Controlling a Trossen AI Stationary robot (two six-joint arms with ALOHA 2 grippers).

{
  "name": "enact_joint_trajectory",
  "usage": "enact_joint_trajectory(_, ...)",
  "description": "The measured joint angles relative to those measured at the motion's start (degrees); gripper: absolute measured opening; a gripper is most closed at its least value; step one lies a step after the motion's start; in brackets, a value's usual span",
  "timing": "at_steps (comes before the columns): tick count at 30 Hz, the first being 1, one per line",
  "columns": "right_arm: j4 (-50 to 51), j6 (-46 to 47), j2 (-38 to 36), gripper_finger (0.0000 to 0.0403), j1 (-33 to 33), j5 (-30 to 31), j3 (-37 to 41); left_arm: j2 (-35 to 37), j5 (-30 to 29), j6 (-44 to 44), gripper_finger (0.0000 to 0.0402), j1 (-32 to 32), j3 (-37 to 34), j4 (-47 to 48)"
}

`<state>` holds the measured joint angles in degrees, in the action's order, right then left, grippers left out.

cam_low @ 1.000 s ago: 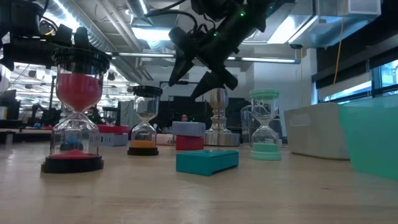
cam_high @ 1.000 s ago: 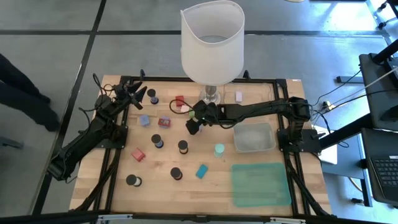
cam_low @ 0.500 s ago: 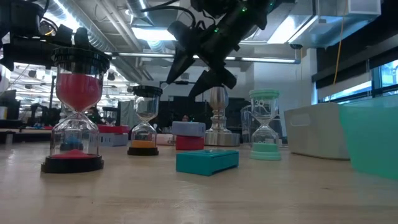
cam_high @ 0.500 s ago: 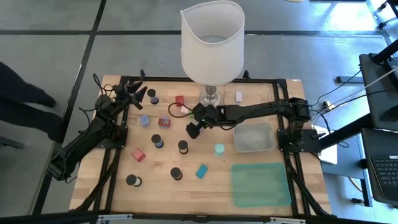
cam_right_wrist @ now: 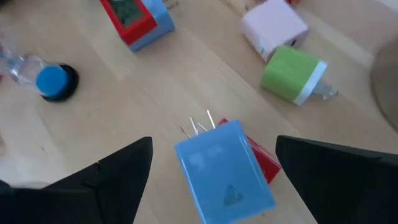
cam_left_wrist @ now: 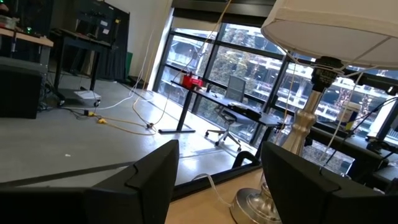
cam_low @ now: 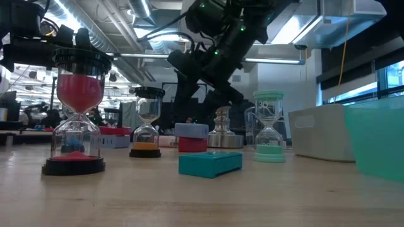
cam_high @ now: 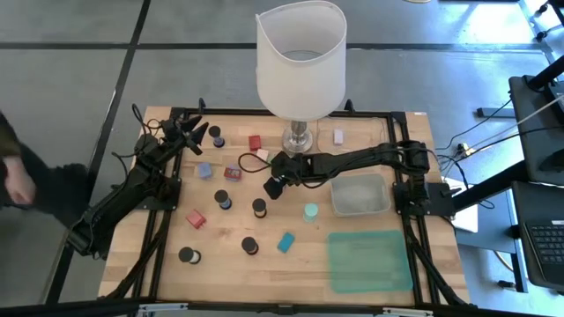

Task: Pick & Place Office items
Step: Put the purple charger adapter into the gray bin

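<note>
A blue plug block [cam_right_wrist: 224,171] with two metal prongs lies on a red block [cam_right_wrist: 264,158] on the wooden table; the low view shows the pair [cam_low: 192,135] too. My right gripper [cam_right_wrist: 213,142] [cam_high: 271,187] hangs above it, slanting down and open, with one finger on either side and clear of it. Close by lie a green-and-white block [cam_right_wrist: 292,74], a white block [cam_right_wrist: 273,28] and a red-and-blue block [cam_right_wrist: 134,18]. Several small hourglasses stand around, one with a mint-green top [cam_high: 310,211]. My left gripper [cam_high: 192,130] is raised at the table's far left, open and empty.
The lamp [cam_high: 300,53] with its white shade stands at the far middle, its metal foot [cam_high: 298,137] just beyond my right gripper. A clear tray [cam_high: 359,195] and a green bin stand at the right. A teal block [cam_high: 285,241] lies near the front. A person [cam_high: 18,180] is beside the table's left.
My right gripper has come down toward the blue plug block, tipping a little more downward, and has stayed open. The person at the left has moved. The items lie as before.
</note>
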<state>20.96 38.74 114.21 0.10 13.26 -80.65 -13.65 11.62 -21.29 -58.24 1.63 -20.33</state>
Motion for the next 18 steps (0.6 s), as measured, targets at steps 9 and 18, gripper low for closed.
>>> enact_joint_trajectory(9,0.0,-0.3,1.2,0.0343,0.1,-0.8,0.0,0.0,0.0,0.0,0.0226,0.0,0.0,0.0)
enact_joint_trajectory(18,0.0,-2.3,1.2,0.0343,0.1,-1.7,1.6,0.0,0.0,0.0,0.0226,0.0,0.0,0.0)
